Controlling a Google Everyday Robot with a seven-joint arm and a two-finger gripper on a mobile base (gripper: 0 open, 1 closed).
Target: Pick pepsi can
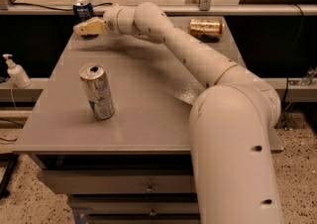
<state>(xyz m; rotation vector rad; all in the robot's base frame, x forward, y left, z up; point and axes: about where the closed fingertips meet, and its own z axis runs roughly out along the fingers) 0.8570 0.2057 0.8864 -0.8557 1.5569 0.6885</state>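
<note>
Camera view: gripper (85, 28) low over the far tabletop (148, 124), its opening cannot be told; pepsi can (82, 8) upright just behind it, partly hidden; silver can (97, 92) well nearer the camera; gold can (205, 27) lying off to the right.

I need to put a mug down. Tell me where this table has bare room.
Bare: the front middle of the table, between the silver can and the arm; the left side between that can and the gripper. Crowded: the back left corner, gripper in front of the blue can. A gold can lies back right.
</note>
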